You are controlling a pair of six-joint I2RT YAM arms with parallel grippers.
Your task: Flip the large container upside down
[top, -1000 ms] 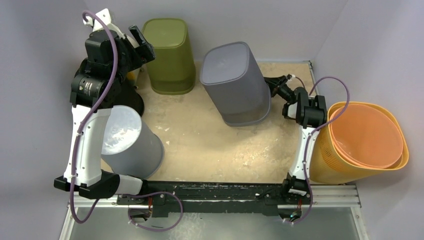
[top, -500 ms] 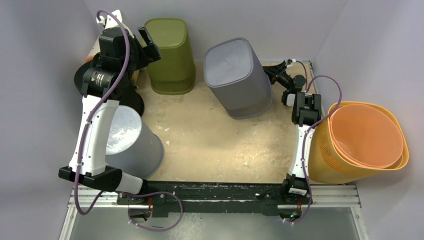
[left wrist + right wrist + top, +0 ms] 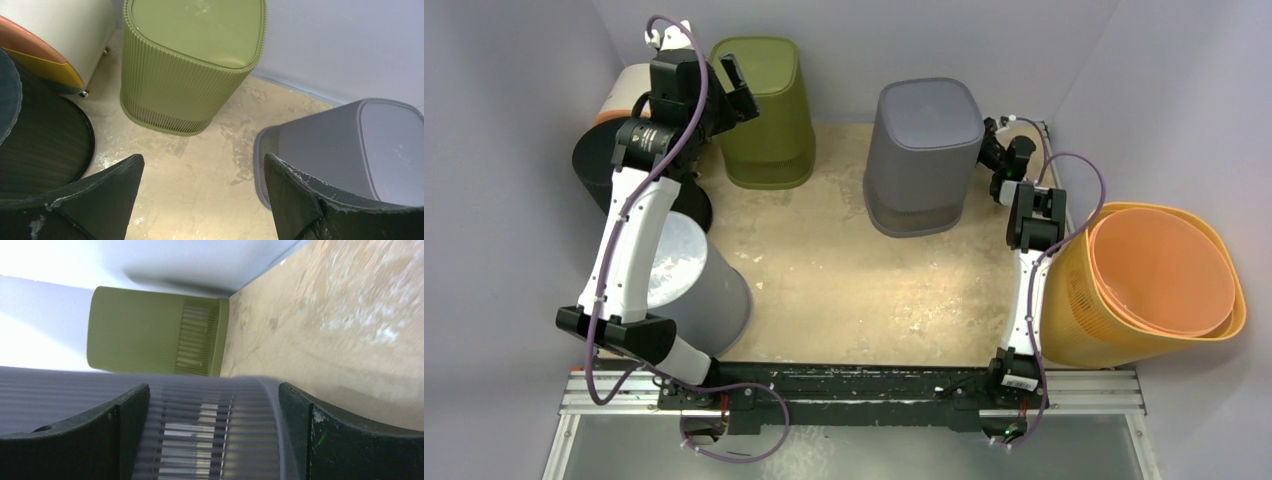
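Grey container [image 3: 922, 155] sits base-up on the bench [image 3: 824, 270], task seemingly done; right gripper [image 3: 998, 149] beside it and left gripper near the green one show jaws spread, empty.

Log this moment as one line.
grey ribbed bin: upside down on table | right gripper: open at its side | left gripper: open, empty
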